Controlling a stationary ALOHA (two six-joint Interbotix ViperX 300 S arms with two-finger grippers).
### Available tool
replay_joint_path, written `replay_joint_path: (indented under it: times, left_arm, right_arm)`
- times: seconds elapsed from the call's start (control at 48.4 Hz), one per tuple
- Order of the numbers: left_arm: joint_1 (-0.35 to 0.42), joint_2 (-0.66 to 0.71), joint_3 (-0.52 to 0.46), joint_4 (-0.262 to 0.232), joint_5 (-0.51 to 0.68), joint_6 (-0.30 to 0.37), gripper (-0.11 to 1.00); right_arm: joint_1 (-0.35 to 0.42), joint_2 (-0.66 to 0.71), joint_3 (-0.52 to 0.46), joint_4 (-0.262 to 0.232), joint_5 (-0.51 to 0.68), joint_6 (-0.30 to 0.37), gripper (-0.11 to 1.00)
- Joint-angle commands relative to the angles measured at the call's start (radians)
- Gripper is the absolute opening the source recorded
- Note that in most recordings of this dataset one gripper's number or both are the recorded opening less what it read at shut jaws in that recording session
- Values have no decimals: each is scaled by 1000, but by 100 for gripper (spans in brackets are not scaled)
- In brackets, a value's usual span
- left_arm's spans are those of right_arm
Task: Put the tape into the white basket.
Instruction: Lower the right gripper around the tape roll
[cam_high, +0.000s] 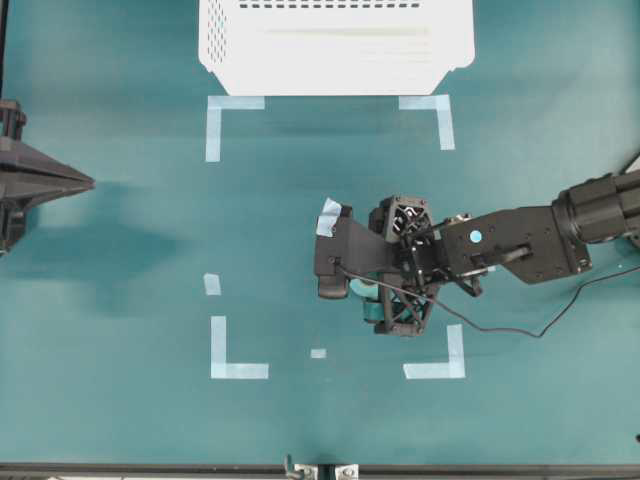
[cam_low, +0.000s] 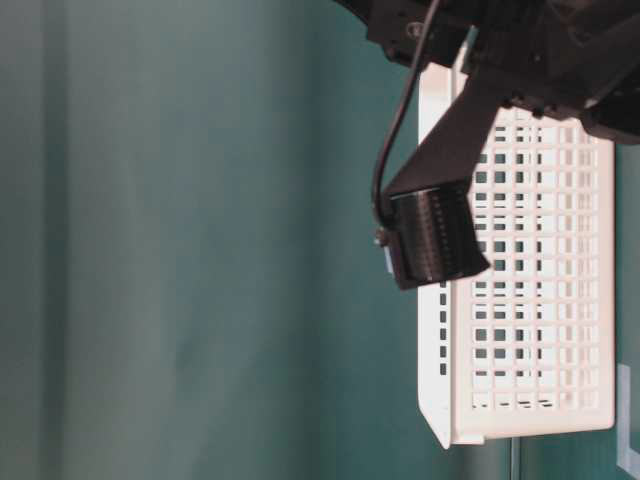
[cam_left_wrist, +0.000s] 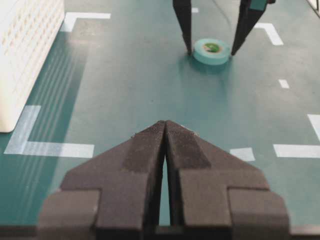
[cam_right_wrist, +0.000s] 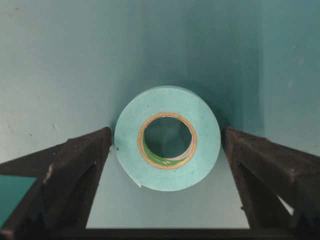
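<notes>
I see the tape lying flat on the teal tabletop, hollow core facing up, right of centre in the overhead view and mostly hidden there under my right arm. My right hand is down around it, fingers spread wide, one finger at the left of the roll and one at the right. In the right wrist view the left finger looks just about at the roll's edge and the right one sits just beside it with a thin gap; I can't tell if either actually touches. Nothing clamped.

My left hand is parked at the left edge of the overhead view, well apart from the tape, fingers pressed together on nothing.

The white basket sits at top centre of the overhead view, well apart from the tape. Pale-blue corner marks frame the work area.
</notes>
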Motion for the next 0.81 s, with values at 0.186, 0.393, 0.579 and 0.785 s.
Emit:
replay_joint_path:
  times: [0.186, 0.393, 0.579, 0.785]
  left_arm:
    - [-3, 9, -11, -2, -3, 2, -11]
    - [-3, 9, -11, -2, -3, 2, -11]
    - [-3, 9, -11, -2, -3, 2, -11]
    - [-3, 9, -11, -2, -3, 2, -11]
  right_arm:
    - [2, -11, -6, 2, -6, 2, 100]
    - [2, -11, -6, 2, -6, 2, 100]
    - [2, -11, -8, 2, -5, 3, 100]
    - [2, -9, -12, -3, 49, 3, 74]
